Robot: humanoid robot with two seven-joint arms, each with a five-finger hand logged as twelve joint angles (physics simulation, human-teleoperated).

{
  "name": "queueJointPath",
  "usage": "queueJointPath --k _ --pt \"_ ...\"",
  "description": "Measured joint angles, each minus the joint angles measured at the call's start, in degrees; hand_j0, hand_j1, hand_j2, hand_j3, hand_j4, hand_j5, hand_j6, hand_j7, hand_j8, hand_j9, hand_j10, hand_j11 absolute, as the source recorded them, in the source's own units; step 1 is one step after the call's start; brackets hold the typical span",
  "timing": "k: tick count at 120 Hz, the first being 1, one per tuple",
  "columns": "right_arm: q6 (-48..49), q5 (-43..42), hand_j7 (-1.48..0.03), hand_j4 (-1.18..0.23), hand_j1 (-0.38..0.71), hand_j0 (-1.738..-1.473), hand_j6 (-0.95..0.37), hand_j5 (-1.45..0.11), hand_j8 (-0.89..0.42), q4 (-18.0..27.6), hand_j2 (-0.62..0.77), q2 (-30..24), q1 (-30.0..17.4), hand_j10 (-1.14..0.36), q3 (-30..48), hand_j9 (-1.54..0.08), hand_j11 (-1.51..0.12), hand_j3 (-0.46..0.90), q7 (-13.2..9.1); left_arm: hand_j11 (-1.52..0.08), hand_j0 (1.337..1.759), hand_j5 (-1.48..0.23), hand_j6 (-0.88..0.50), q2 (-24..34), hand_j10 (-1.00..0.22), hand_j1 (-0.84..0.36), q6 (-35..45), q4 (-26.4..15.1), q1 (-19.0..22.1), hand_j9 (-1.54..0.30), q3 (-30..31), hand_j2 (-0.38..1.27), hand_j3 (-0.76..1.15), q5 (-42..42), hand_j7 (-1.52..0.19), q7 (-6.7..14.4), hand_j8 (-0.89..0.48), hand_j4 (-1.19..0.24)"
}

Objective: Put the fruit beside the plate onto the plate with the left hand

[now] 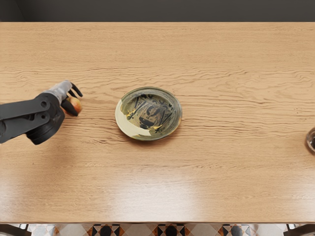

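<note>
A round plate (123, 118) with a cream rim and a dark patterned centre lies in the middle of the wooden table. Left of it, a small orange-red fruit (75, 104) sits inside my left hand (72, 98), whose dark fingers curl around it. The left arm (27, 120) comes in from the left edge. A gap of bare wood separates the fruit from the plate's left rim. Whether the fruit rests on the table or is lifted off it cannot be told. The right arm is out of view.
A dark round object (311, 140) is cut off by the right edge of the picture. The table's far edge (157, 22) runs along the top, its near edge (157, 222) along the bottom.
</note>
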Motion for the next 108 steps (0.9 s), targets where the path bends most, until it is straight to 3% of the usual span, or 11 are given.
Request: queueJointPath --k 2,26,61,86,108 --pt "0.00 0.00 -0.02 -0.02 -0.33 -1.658 -0.02 -0.02 -0.02 0.00 0.00 0.00 0.00 -0.02 0.00 -0.02 -0.02 0.00 0.00 -0.70 1.653 -0.67 -0.52 -0.09 -0.53 -0.24 -0.01 0.12 0.04 -0.70 -0.01 0.06 0.00 0.14 -0.68 0.02 -0.46 -0.55" --pt "0.00 0.00 -0.02 -0.02 -0.33 -1.658 -0.02 -0.02 -0.02 0.00 0.00 0.00 0.00 -0.02 0.01 -0.02 -0.02 0.00 0.00 -0.81 1.651 -0.77 -0.49 -0.13 -0.59 -0.27 -0.01 0.71 0.15 -0.81 -0.25 0.25 0.00 -0.05 -0.79 -0.06 -0.43 -0.61" --pt "0.00 0.00 -0.02 -0.02 -0.33 -1.658 -0.02 -0.02 -0.02 0.00 0.00 0.00 0.00 -0.02 -0.02 -0.02 -0.02 0.00 0.00 -0.90 1.652 -0.88 -0.52 -0.17 -0.63 -0.24 0.02 0.82 0.16 -0.90 -0.58 0.31 0.00 -0.61 -0.89 -0.01 -0.45 -0.69" --pt "0.00 0.01 -0.02 -0.02 -0.33 -1.658 -0.02 -0.02 -0.02 0.00 0.00 0.00 0.00 -0.02 -0.02 -0.02 -0.02 0.00 0.00 -0.91 1.653 -0.91 -0.53 0.06 -0.63 -0.22 -0.33 0.82 -0.71 -0.92 -6.93 0.30 0.00 -5.15 -0.91 0.02 -0.45 -0.69" --pt "0.00 0.01 -0.02 -0.02 -0.33 -1.658 -0.02 -0.02 -0.02 0.00 0.00 0.00 0.00 -0.02 -0.05 -0.02 -0.02 0.00 0.00 -0.93 1.654 -0.93 -0.53 0.05 -0.63 -0.25 -2.74 0.69 -2.55 -0.95 -12.64 0.37 0.00 -13.98 -0.93 0.02 -0.44 -0.70"
